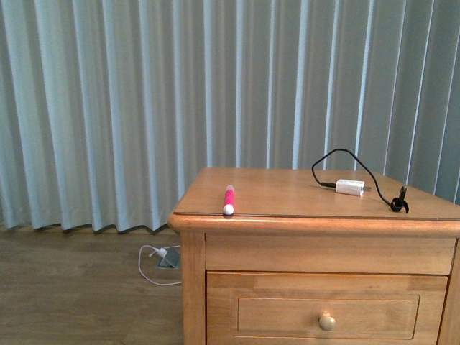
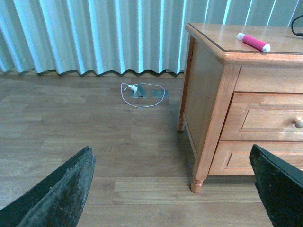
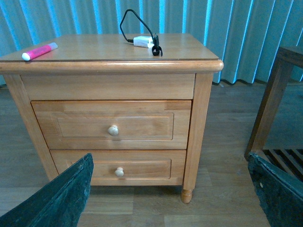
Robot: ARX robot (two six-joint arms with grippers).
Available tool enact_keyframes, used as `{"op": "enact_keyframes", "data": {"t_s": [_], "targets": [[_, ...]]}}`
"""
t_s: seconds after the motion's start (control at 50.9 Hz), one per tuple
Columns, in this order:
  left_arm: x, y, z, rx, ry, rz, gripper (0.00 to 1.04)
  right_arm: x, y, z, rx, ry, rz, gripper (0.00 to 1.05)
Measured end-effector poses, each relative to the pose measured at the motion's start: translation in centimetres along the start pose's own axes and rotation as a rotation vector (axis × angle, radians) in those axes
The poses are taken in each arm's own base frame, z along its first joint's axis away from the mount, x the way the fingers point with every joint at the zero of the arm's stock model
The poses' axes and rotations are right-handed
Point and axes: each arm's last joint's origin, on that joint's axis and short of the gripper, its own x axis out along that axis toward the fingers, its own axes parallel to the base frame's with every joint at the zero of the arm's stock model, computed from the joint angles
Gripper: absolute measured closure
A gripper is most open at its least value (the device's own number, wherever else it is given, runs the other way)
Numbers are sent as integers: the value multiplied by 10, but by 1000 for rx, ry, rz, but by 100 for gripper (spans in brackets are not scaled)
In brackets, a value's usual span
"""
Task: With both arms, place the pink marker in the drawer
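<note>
Atop the nightstand (image 1: pixel 287 190) lies the pink marker (image 1: pixel 229 199); left hand (image 2: pixel 170 150) and right hand (image 3: pixel 170 158) released.

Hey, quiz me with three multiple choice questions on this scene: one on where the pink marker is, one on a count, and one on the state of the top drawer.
1. Where does the pink marker lie?
A) on the floor
B) on top of the nightstand, at its front edge
C) inside a drawer

2. How many knobs does the nightstand front show?
A) one
B) two
C) four

3. The upper drawer is:
A) shut
B) half open
C) taken out

Answers:
1 B, it rests on the wooden top by the front edge.
2 B, the right wrist view shows two, one above the other.
3 A, its front sits flush with the frame.
</note>
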Motion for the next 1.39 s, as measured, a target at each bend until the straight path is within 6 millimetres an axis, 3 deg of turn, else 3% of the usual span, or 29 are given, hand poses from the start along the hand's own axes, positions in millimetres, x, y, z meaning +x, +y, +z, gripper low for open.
{"op": "enact_keyframes", "data": {"t_s": [0.824,0.962,1.158,1.256,1.394], "targets": [[0,0,0,0,0,0,6,0,0,0,0,0,0,8],[0,0,0,0,0,0,6,4,1,-5,97,245,48,8],[0,0,0,0,0,0,6,35,10,7,119,277,67,8],[0,0,0,0,0,0,6,68,24,14,105,277,104,8],[0,0,0,0,0,0,6,113,46,6,93,343,138,8]]}}
